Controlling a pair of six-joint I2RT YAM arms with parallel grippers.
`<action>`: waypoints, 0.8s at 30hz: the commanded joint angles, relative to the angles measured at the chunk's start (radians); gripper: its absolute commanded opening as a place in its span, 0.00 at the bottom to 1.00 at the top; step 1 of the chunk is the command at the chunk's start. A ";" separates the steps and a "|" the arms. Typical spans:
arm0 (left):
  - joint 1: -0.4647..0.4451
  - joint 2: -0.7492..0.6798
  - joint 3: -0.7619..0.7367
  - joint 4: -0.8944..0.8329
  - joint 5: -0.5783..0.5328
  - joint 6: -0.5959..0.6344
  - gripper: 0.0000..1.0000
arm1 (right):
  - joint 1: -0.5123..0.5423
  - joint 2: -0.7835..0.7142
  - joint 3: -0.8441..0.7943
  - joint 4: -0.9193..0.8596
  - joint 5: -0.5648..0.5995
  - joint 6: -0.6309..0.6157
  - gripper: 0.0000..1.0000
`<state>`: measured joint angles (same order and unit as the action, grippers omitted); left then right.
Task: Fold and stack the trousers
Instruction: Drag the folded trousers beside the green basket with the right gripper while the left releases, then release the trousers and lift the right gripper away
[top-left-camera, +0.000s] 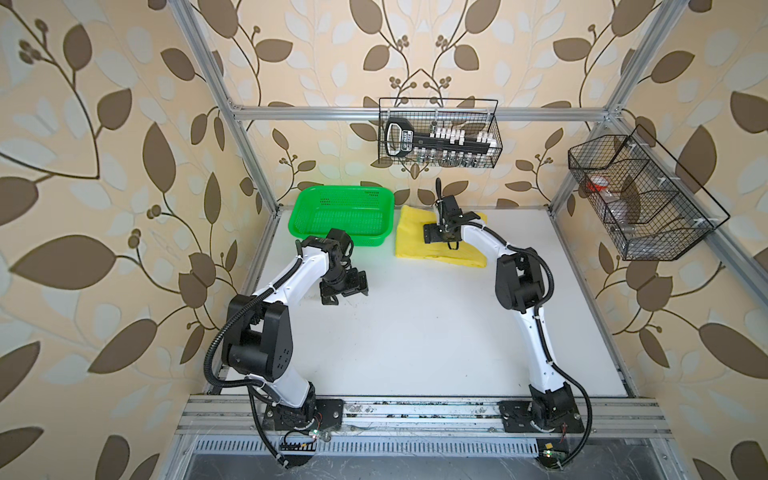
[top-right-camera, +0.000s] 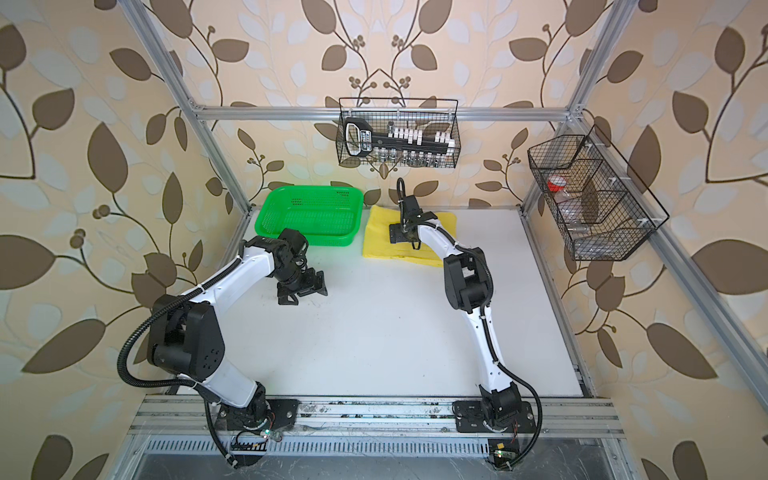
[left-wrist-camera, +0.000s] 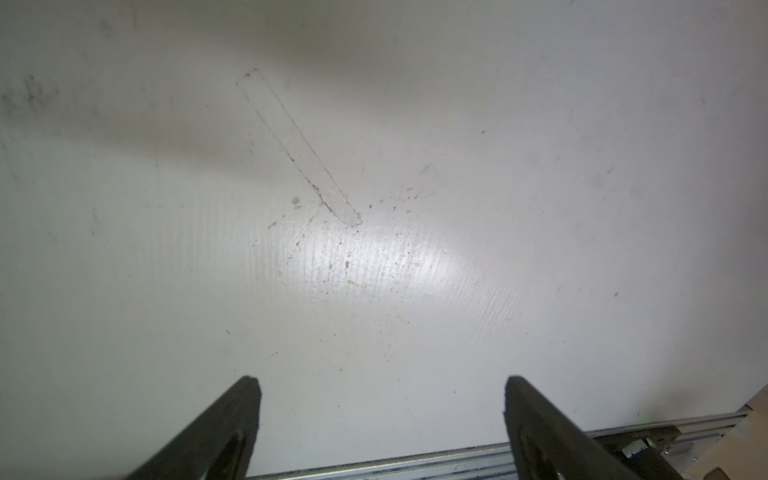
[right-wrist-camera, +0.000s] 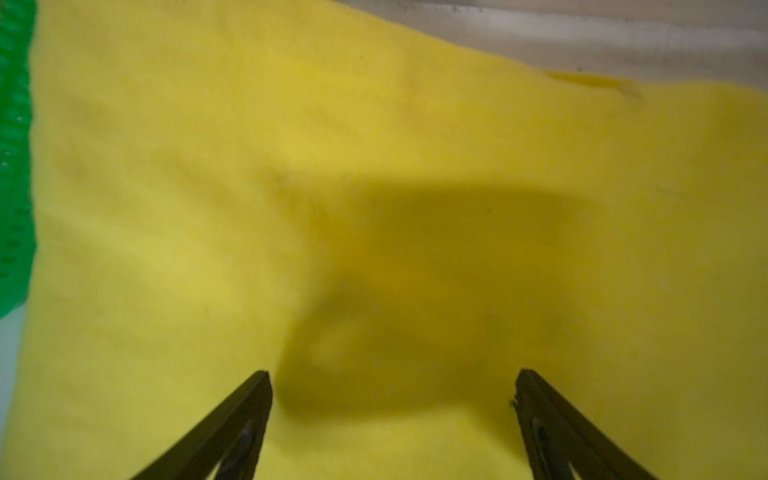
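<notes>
Bright top views warp at the edges. Ahead of the jaws, glare streaks the worktop (left-wrist-camera: 374, 249); a blurred shadow darkens the trousers (right-wrist-camera: 415, 249).

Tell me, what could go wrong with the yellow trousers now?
The right gripper hangs open over the folded yellow trousers. If it pinches only the top layer, the fold might come undone. The trousers also lie right beside the green basket, so a sideways tug could bump it.
</notes>
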<state>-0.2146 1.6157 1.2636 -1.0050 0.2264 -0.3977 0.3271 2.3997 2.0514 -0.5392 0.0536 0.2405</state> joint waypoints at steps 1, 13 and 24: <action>0.007 -0.008 0.043 -0.017 0.000 -0.008 0.93 | -0.019 -0.192 -0.214 0.136 -0.034 -0.030 0.92; 0.007 -0.023 -0.004 -0.006 0.014 -0.013 0.93 | -0.060 -0.398 -0.686 0.242 -0.067 0.060 0.91; 0.007 -0.027 0.019 0.012 0.016 0.004 0.93 | -0.087 -0.215 -0.502 0.223 -0.040 0.060 0.90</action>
<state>-0.2146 1.6165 1.2640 -0.9958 0.2314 -0.3992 0.2474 2.1181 1.5002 -0.3199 0.0116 0.3164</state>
